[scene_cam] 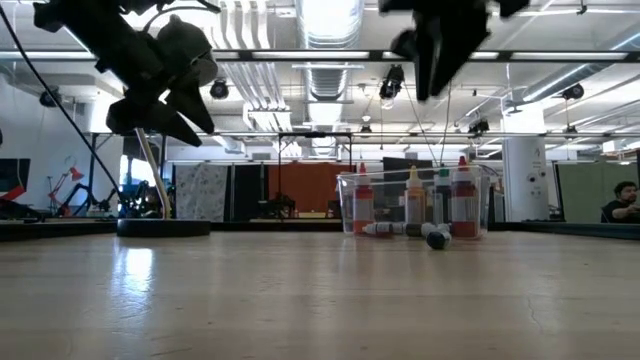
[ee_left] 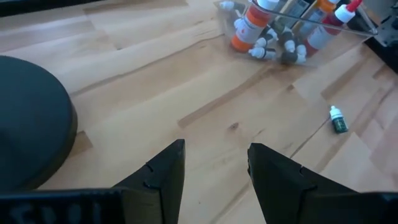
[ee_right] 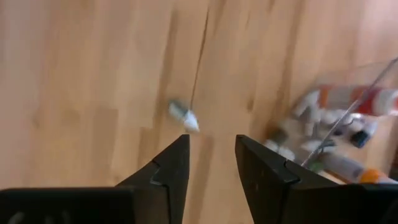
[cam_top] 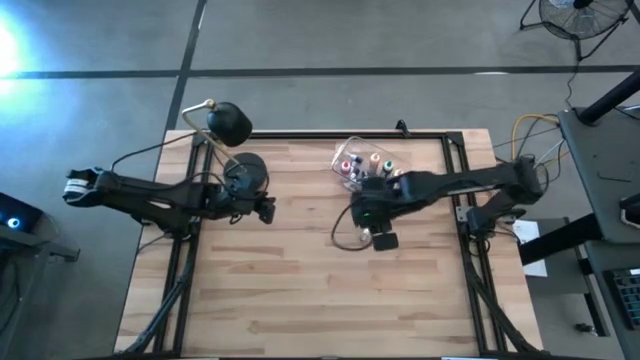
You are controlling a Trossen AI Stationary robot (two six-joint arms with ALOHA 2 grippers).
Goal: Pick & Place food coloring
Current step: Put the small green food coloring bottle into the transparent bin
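A clear plastic tub (cam_top: pixel 362 165) at the far middle of the table holds several food coloring bottles (scene_cam: pixel 412 203), some upright and some lying down. One small green bottle (ee_left: pixel 337 119) lies on its side on the wood just outside the tub. It also shows below my right gripper as a small pale bottle (ee_right: pixel 185 116). My right gripper (ee_right: pixel 212 140) hangs open above the table near the tub, with nothing between its fingers. My left gripper (ee_left: pixel 214 149) is open too, raised over the table's left part beside the lamp base (ee_left: pixel 31 137).
A black desk lamp stands at the far left, with its round head (cam_top: pixel 230 122) and its flat round base (cam_top: pixel 246 172) close to my left arm. Bare wood (cam_top: pixel 300 290) stretches across the near half of the table.
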